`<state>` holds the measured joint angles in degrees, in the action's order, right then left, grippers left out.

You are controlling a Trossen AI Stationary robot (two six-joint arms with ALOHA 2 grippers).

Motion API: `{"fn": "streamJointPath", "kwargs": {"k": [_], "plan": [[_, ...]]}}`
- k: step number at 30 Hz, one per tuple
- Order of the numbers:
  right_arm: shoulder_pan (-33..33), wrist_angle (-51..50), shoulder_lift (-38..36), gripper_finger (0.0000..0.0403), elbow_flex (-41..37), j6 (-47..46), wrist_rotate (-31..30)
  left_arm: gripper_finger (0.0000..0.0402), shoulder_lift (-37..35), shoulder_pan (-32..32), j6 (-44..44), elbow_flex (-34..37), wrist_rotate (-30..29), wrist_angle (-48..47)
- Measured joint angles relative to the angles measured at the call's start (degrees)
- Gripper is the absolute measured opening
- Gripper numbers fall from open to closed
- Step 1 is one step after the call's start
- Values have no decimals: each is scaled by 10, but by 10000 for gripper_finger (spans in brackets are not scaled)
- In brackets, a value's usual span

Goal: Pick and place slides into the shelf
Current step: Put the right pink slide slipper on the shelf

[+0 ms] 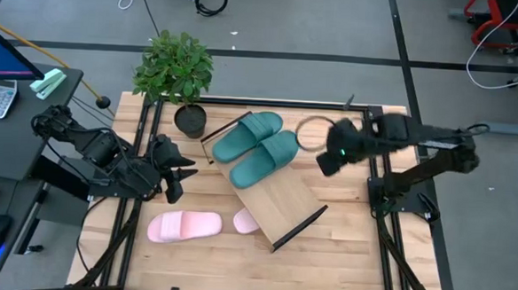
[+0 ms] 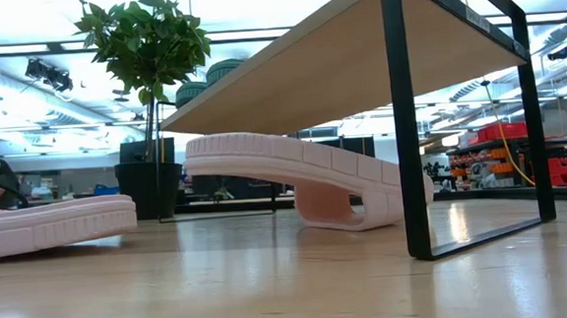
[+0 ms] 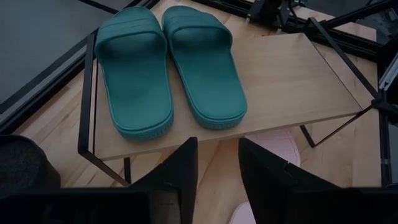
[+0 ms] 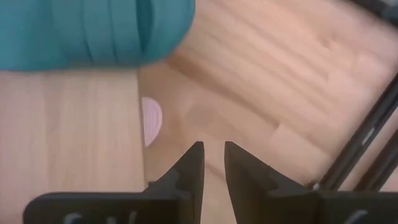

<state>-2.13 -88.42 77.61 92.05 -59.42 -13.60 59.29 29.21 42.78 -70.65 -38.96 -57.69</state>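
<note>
Both grippers, left (image 1: 176, 172) and right (image 1: 329, 159), are slightly open and empty. Centre frame, the pink slide (image 1: 247, 221) is half under the shelf (image 1: 282, 204); grabbing it could tip the shelf and spill the teal pair (image 1: 257, 147).

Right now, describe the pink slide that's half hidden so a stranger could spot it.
Find the light wood shelf lying slantwise mid-table, teal slides on top. The half-hidden pink slide pokes out from under its lower left edge. Unlike the other pink slide, lying fully exposed further left, only its end shows.

Two teal slides (image 3: 171, 68) lie side by side on the shelf (image 3: 292, 81); a pink slide (image 3: 280, 144) shows beneath it.
</note>
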Motion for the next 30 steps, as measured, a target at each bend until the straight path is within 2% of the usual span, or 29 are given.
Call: {"fn": "streamJointPath", "kwargs": {"k": [9, 14, 19, 22, 26, 30], "plan": [[-145, 64, -93, 71, -184, -183, -33, 118, 0, 0, 0, 0, 0, 0], [-191, 113, -130, 71, -271, -233, -34, 113, 0, 0, 0, 0, 0, 0], [-202, 176, -163, 71, -351, -235, -34, 113, 0, 0, 3, 0, 3, 0], [-202, 204, -180, 71, -385, -235, -33, 117, 3, 0, 20, 0, 35, 0], [-201, 213, -199, 71, -406, -235, -35, 128, 22, 6, 79, 0, 70, 0], [-201, 212, -213, 71, -409, -235, -41, 144, 68, 10, 143, 0, 72, 0]]}}
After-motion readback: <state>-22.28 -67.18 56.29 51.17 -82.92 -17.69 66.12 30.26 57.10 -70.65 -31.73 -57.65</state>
